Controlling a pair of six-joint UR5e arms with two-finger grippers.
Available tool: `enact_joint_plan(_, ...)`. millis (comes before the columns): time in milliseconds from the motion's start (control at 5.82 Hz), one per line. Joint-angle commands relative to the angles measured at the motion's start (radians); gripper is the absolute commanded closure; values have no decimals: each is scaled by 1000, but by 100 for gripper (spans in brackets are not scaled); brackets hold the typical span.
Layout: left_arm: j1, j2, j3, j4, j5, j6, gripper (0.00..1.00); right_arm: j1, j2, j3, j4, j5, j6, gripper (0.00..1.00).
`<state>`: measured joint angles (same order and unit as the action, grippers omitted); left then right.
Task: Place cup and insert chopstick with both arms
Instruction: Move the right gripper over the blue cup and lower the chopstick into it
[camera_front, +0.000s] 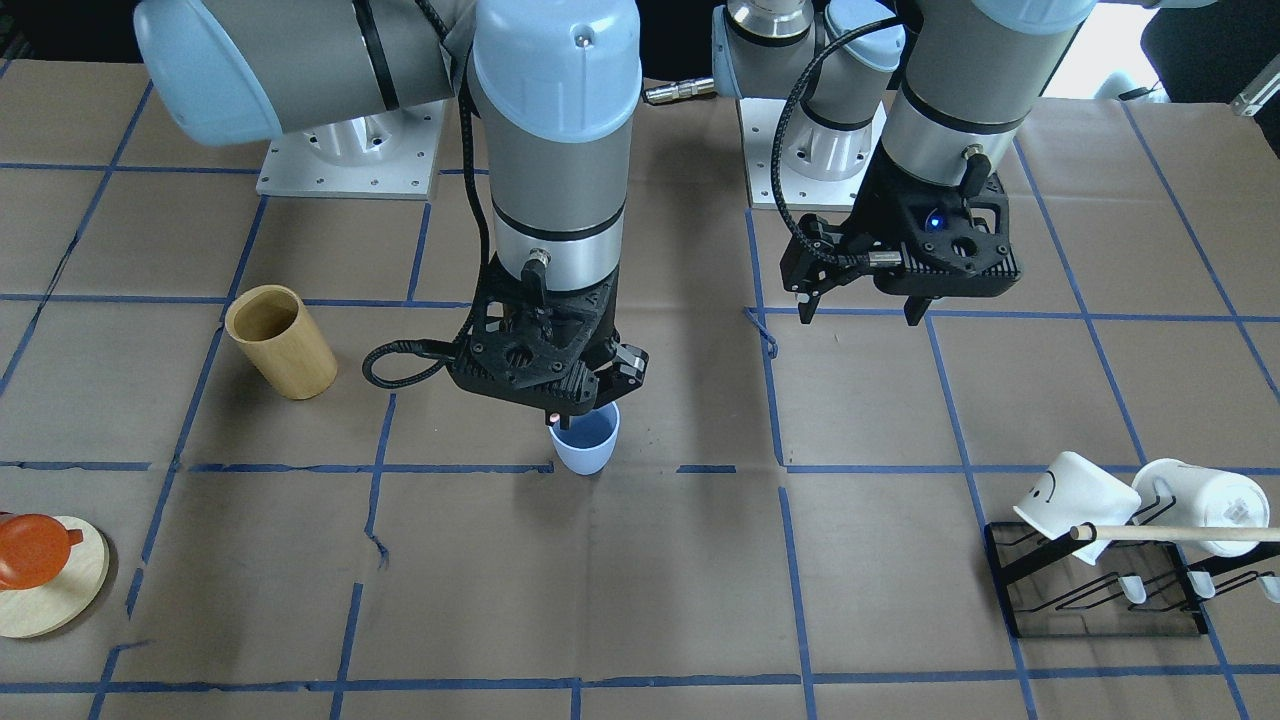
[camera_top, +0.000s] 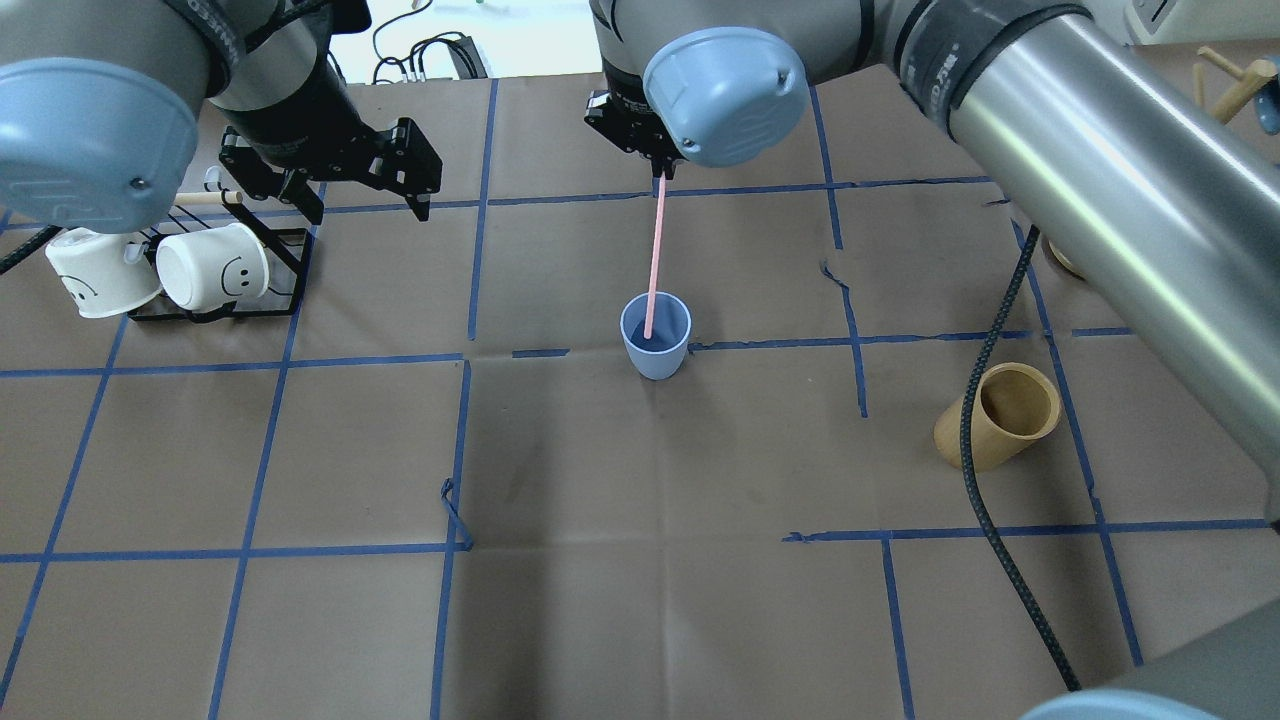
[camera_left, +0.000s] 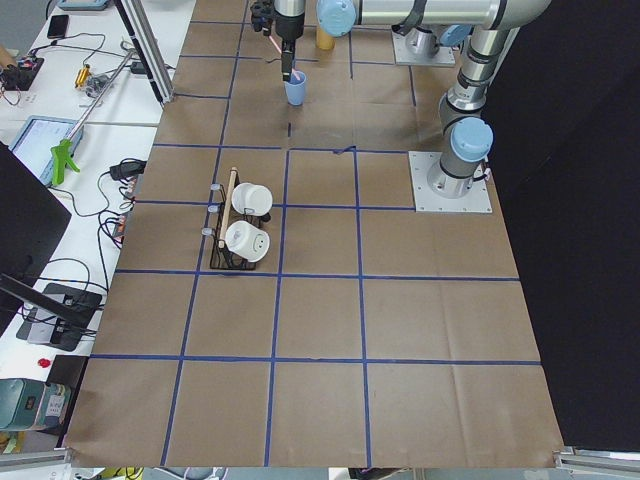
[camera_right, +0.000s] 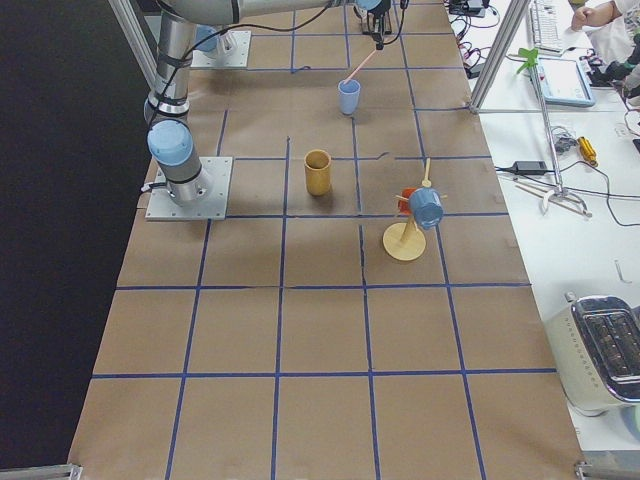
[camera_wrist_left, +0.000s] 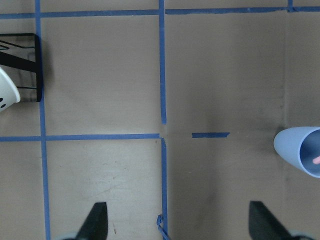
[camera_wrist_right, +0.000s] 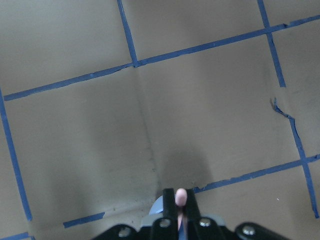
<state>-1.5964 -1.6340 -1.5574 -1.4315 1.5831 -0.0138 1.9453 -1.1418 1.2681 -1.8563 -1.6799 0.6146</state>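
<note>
A pink chopstick (camera_left: 286, 60) dips into the blue cup (camera_left: 295, 92), far beyond the mug rack (camera_left: 222, 266).

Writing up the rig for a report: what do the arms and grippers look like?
The left arm and right arm are grey tubes with pale blue joint caps. Each ends in a black two-finger gripper, left gripper and right gripper, fed by a black braided cable.

Centre: chopstick (camera_top: 654, 262) in cup (camera_top: 655, 362) (cup upright); rack (camera_top: 215, 317) left, tumbler (camera_top: 1000, 415) right.
</note>
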Motion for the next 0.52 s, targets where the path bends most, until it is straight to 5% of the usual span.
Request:
enact_joint_plan(0, 0, 0, 13, -29, 0, 0, 1, 3, -1, 53, -70, -6, 2, 91)
enact_joint_plan(344, 0, 0, 17, -29, 0, 0, 1, 3, 2, 83, -69, -3, -15, 91)
